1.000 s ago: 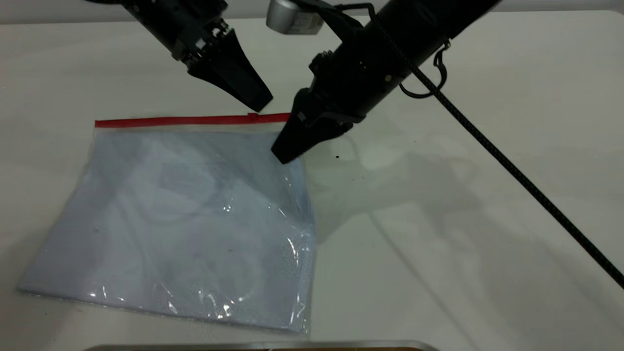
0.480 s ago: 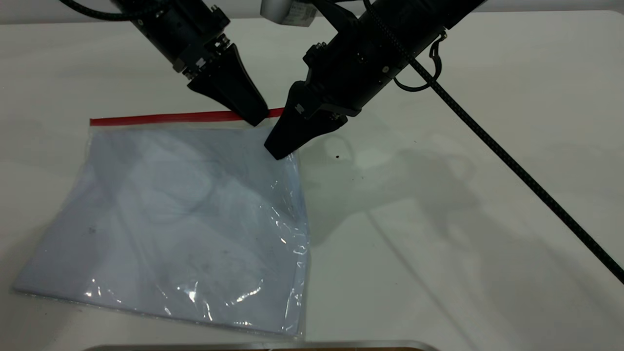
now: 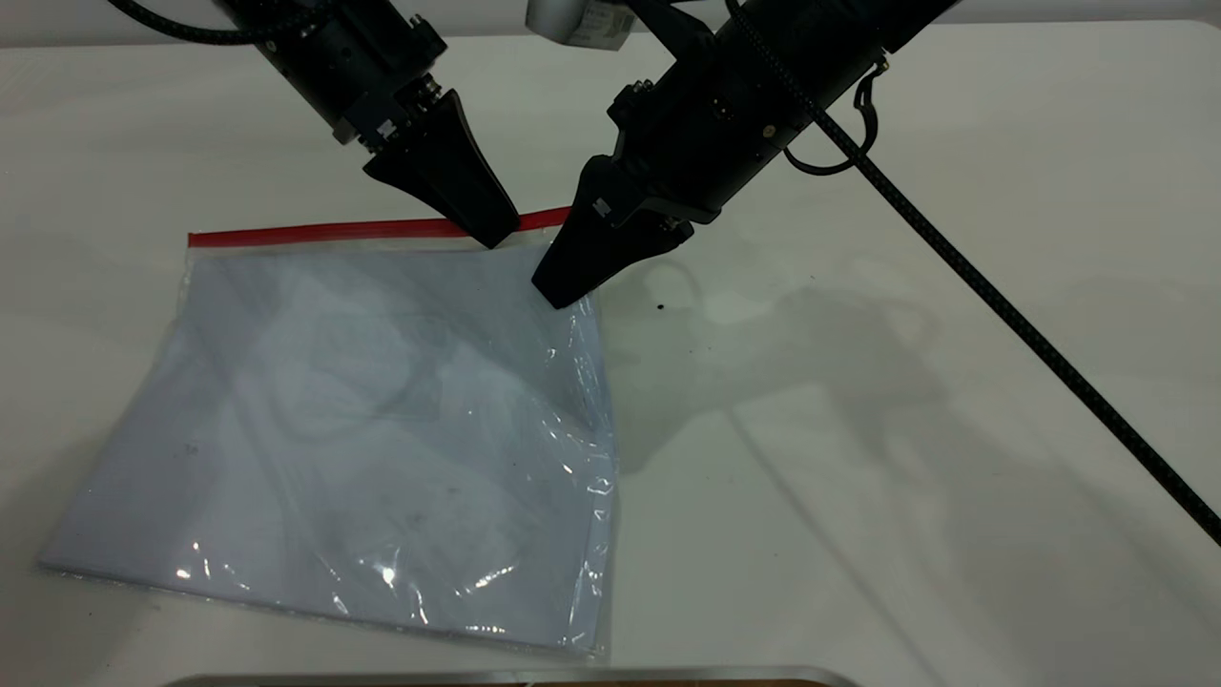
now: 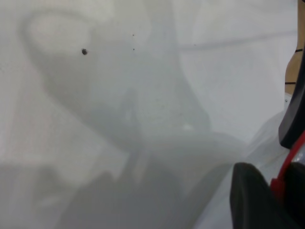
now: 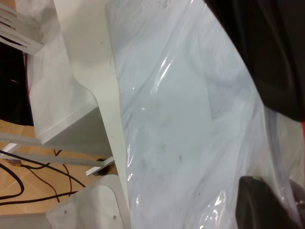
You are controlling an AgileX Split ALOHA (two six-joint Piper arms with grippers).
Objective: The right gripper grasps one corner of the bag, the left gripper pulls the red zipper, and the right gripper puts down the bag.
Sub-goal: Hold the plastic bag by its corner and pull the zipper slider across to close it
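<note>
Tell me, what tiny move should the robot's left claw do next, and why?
Probably close on the red zipper. The left gripper already sits on the strip near its right end, while the right gripper pins the bag at that corner.

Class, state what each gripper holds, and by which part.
The right gripper pinches the bag by its corner; the left gripper is still closing on the red zipper near that end.

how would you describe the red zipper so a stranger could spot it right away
Start at the big clear bag lying flat on the white table. Follow its far long edge, under the two black arms. The red zipper is the thin bright strip there, the only red thing, with the left claw tip on it.
</note>
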